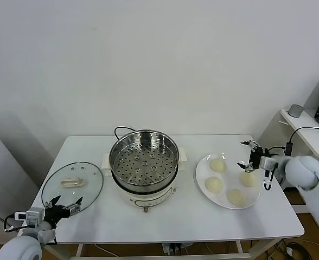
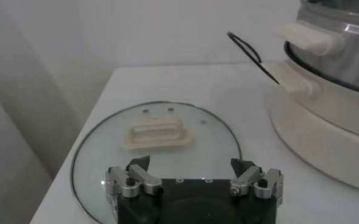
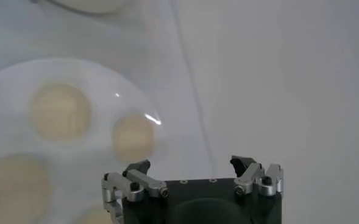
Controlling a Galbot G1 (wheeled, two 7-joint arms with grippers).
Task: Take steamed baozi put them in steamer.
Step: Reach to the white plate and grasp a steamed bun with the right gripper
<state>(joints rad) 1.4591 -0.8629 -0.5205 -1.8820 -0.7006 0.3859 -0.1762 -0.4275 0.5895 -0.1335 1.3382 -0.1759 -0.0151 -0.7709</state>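
task status: not started as far as the frames showed. the steamer (image 1: pixel 144 161) stood at centre frame in the head view, lid off, its perforated tray bare. all four steamed baozi (image 1: pixel 218 165) lay on the white plate (image 1: pixel 201 172) at right of centre, none lifted. four transfers remained.

the right gripper (image 1: pixel 248 156) hovered at the right of the frame, over the plate's far right rim, just beside the nearest bun; its jaws stood wide apart and held nothing. the left gripper (image 1: pixel 64 205) sat at lower left, at the near rim of the glass lid (image 1: pixel 72 183), jaws likewise spread and empty.

limits of view: in the right wrist view the buns appeared only as soft pale discs, and one was cut off at the lower edge. in the left wrist view the steamer was cropped at the upper right corner. the right gripper was not in contact with the plate.
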